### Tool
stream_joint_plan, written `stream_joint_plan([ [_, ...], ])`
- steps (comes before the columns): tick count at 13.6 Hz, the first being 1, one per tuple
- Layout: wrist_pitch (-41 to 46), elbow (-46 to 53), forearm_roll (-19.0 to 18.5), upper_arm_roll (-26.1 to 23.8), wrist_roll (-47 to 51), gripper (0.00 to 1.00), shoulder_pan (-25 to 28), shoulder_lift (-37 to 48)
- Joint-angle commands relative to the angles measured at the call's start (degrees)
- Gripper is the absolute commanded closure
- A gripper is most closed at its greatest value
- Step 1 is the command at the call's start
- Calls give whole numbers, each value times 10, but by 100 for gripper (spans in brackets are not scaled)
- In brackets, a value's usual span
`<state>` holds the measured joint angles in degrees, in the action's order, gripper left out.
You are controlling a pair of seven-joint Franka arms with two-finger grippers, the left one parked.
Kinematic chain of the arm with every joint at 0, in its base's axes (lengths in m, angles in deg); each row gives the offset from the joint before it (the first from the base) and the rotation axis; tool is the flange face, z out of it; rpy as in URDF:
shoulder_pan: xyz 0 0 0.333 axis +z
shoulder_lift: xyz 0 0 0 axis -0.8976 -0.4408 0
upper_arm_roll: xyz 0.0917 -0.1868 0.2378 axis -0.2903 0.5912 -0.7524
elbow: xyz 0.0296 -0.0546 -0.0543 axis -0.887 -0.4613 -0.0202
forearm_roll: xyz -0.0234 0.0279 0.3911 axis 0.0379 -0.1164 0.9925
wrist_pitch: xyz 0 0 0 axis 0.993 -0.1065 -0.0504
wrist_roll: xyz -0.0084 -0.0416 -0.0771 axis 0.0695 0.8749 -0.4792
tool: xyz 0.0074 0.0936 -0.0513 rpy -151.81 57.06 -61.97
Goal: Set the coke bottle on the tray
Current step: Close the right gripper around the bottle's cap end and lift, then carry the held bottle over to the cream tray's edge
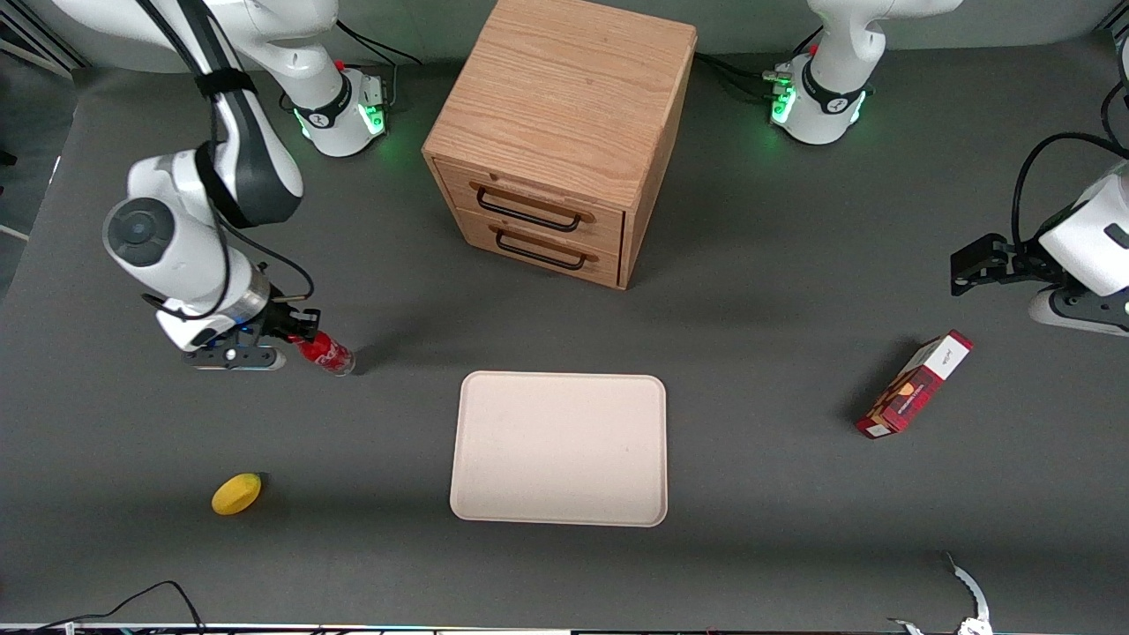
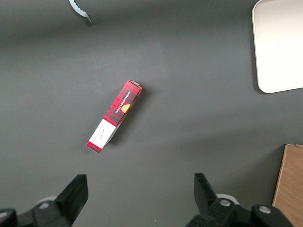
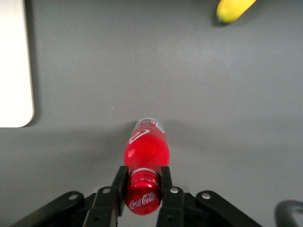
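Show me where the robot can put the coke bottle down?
The whole tray is bare. The gripper, toward the working arm's end, is shut on the coke bottle. Bare table lies between; the lemon sits nearer the front camera.

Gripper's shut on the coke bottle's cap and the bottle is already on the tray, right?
Not quite. The gripper is shut on the coke bottle at its cap, but the front view shows the bottle clear of the tray, toward the working arm's end of the table.
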<state>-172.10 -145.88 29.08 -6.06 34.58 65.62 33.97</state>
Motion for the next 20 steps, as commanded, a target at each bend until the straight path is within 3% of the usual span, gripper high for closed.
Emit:
stream_joint_plan([
  [1,154,172,1,-2,-5,100,3,-20],
  [6,336,437,-4,-2,-3,100,28,-114],
  [9,336,478,-5,-3,4,100,47,-154],
  [13,247,498,-6,13,61,100,127,-231],
  [18,103,498,-18,14,98,100,168,-319],
  [20,72,512,-23,51,110,100,204,-348],
])
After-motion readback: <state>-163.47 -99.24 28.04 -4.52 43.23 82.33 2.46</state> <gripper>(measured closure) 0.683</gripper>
